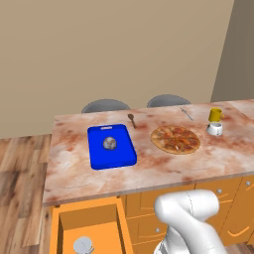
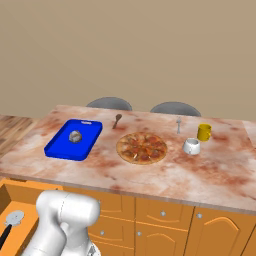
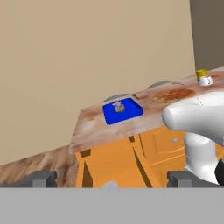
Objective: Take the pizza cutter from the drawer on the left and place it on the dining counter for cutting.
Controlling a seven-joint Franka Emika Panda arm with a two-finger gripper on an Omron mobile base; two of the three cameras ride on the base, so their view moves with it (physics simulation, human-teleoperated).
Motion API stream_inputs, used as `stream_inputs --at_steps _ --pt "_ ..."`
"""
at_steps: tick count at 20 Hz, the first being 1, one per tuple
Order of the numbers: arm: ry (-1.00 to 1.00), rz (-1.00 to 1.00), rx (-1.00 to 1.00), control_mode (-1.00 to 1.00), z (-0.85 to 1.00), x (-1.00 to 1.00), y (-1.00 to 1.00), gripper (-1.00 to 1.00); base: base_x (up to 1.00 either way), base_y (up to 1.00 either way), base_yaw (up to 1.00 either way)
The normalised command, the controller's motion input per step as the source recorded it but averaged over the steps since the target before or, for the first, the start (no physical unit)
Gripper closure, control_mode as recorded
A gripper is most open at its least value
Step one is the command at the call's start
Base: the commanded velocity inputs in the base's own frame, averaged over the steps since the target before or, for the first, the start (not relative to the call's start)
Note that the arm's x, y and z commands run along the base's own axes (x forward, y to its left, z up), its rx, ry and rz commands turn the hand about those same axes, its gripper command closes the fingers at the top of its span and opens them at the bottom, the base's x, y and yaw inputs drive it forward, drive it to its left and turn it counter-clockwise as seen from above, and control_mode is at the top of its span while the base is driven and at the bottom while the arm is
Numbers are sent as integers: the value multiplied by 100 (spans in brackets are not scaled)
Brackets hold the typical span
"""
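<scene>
left base view: the drawer (image 1: 89,229) is pulled open at the bottom left, under the dining counter (image 1: 149,171). the pizza cutter (image 1: 83,245) lies inside it, its round silver wheel showing near the bottom edge. on the counter there's a blue cutting board (image 1: 111,146) with a small grey round thing (image 1: 109,143) on it, a brown wooden spoon (image 1: 132,119) just behind the board, a pizza (image 1: 175,139), a thin silver utensil (image 1: 186,113), a yellow cup (image 1: 215,115) and a white cup (image 1: 215,129). two grey chair backs (image 1: 105,105) poke up behind the counter.

right base view: same layout from the other side. the open drawer (image 2: 15,196) sits at the lower left with the cutter (image 2: 12,221) in it, wheel up top and the black handle running down toward the edge. pizza (image 2: 142,148) mid counter (image 2: 200,185), board (image 2: 74,138) to its left.

hand view: the gripper (image 3: 109,183) has its two dark fingertips (image 3: 40,179) set wide apart, released, nothing between them. the open drawer (image 3: 109,164) lies straight ahead between the fingers, and a pale bit of the cutter's wheel (image 3: 110,185) shows low between them. the counter (image 3: 94,124), board (image 3: 122,111) and pizza (image 3: 173,95) sit beyond, above the fingers.
</scene>
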Motion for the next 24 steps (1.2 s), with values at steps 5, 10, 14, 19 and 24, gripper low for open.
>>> stream_inputs --at_steps 5,10,14,19,24 --pt "1 -2 0 -100 37 99 -28 -100 0 0 0" --pt "0 0 0 -100 29 100 -12 -100 0 0 0" --pt "0 0 0 -100 23 100 -2 -100 0 0 0" --pt "0 0 0 -100 9 97 0 -100 0 0 0" --pt "1 0 0 -100 0 80 3 -100 0 0 0"
